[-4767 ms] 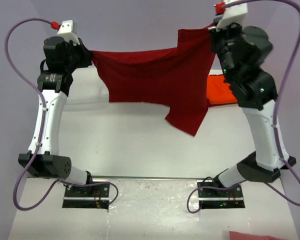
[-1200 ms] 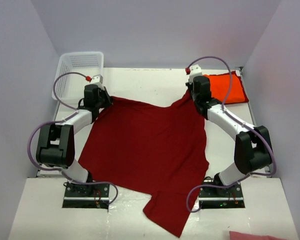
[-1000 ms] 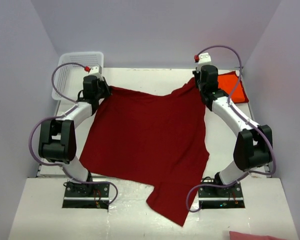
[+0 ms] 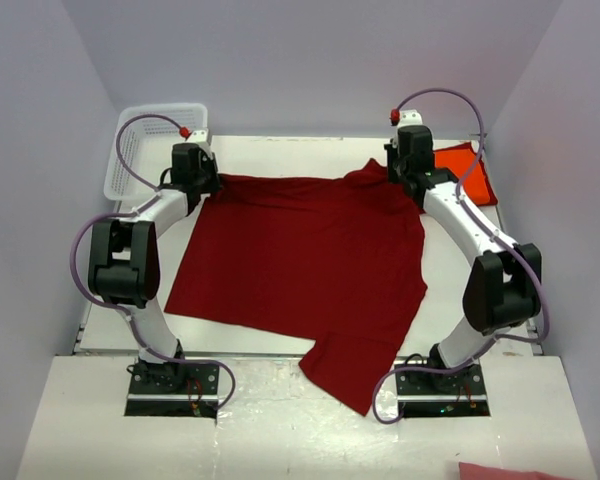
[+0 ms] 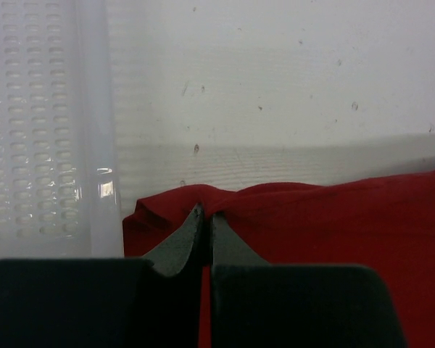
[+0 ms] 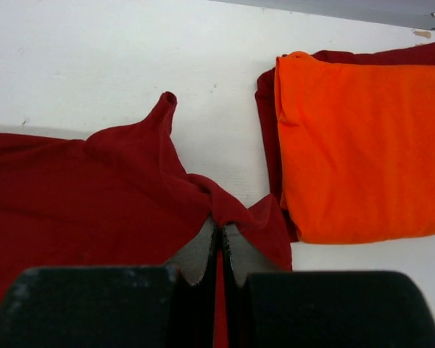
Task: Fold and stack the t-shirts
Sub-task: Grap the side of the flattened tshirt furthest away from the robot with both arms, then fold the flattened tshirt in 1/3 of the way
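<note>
now the crimson t-shirt (image 4: 300, 270) lies spread flat on the white table (image 4: 280, 148), filling the middle of the top view. its far edge runs left to right across the upper part of the frame, drawn nearly straight between the two arms. the rest of the cloth extends down the frame toward the arm bases. its longest stretch runs on a diagonal, from the upper-left corner to a loose flap right of centre at the bottom, which hangs past the near table edge.

a second ago that far edge sagged and sat lower in the frame, and the flap reached closer to the bottom edge; the whole shirt has since been drawn up the frame. a few seconds earlier it hung in the air between the raised arms.

the cloth is plain, dark red and mostly smooth, with small puckers at both held corners.

the left gripper (image 5: 205, 217) is clenched on the upper-left corner, just beside the white mesh basket (image 5: 43, 145). the right gripper (image 6: 219, 230) is pinched tight on the upper-right corner, where the fabric bunches into a peak. the folded orange t-shirt (image 6: 355, 145) lies just to the right of it, in the upper right of the top view.
</note>
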